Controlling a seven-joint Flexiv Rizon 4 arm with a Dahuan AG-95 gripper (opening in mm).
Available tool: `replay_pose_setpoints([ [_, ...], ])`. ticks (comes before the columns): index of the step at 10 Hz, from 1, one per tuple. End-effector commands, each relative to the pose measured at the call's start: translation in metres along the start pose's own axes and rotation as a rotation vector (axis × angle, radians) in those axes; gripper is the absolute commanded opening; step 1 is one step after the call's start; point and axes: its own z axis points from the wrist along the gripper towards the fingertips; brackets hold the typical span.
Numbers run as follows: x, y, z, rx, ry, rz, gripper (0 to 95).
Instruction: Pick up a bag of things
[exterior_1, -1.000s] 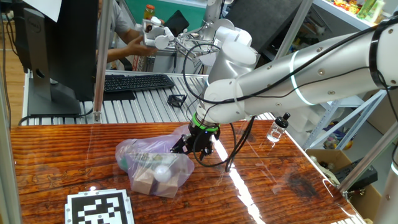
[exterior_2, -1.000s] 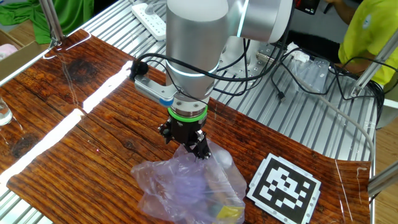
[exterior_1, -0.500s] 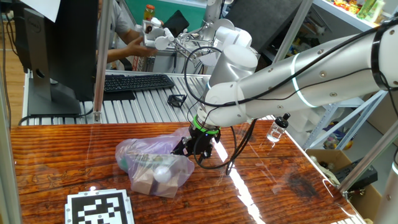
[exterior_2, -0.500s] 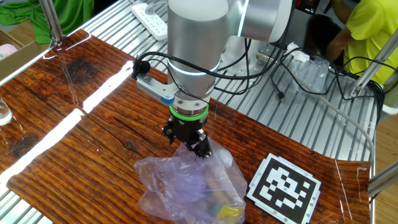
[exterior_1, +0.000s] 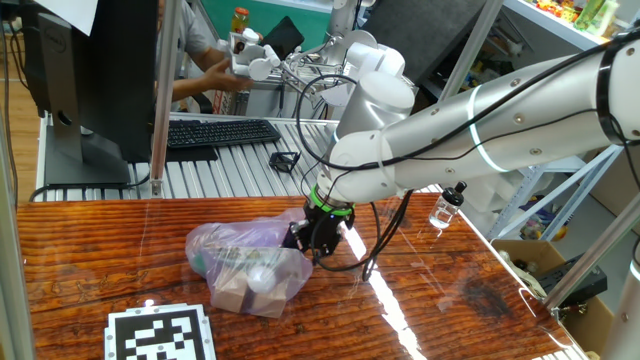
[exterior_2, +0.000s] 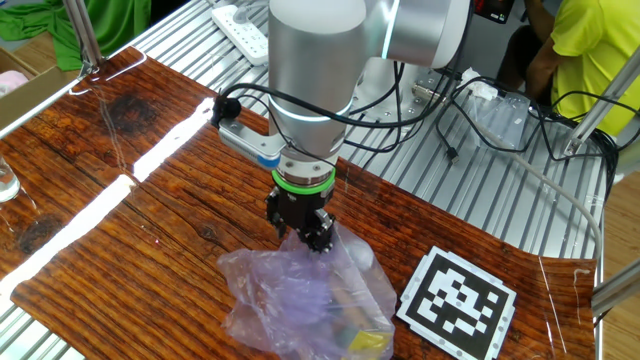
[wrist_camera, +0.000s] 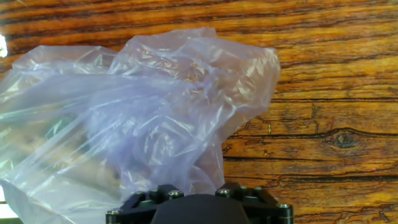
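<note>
A: Was any writing or brand to be read?

B: None could be read. A white card printed with a black square-pattern marker (exterior_2: 458, 298) was seen lying flat on the striped brown wooden table (exterior_2: 120, 200), just beside the crinkly translucent pale-lilac plastic bag (exterior_2: 300, 300). A small clear bottle with a black cap (exterior_1: 447, 208) was seen near the table's far edge, well apart from the bag, but its label was too small to be made out.

A: How was the black two-finger claw found?

B: The claw (exterior_2: 308, 238) was seen pointed down at the bag's upper edge, its fingers only partly closed with the gathered plastic between them. In one fixed view the claw (exterior_1: 308, 243) was pressed against the bunched film at the bag's right side. In the hand view only the claw's black base (wrist_camera: 199, 208) was shown, with the film (wrist_camera: 137, 112) bulging right up against it; the fingertips were hidden, so a firm pinch could not be confirmed.

A: And where was the bag placed?

B: It was seen resting on the table, beneath the claw. Through the plastic a tan wooden block (exterior_1: 232, 287), a white ball (exterior_1: 261, 279) and a green piece (exterior_1: 198, 262) were made out.
</note>
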Motion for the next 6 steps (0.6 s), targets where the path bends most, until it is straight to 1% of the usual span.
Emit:
replay_pose_setpoints([
  [1, 0.0005, -0.0001, -0.0004, 0.005, 0.002, -0.002, 0.0],
  [6, 0.0006, 0.0004, -0.0007, 0.011, 0.0, -0.003, 0.0],
])
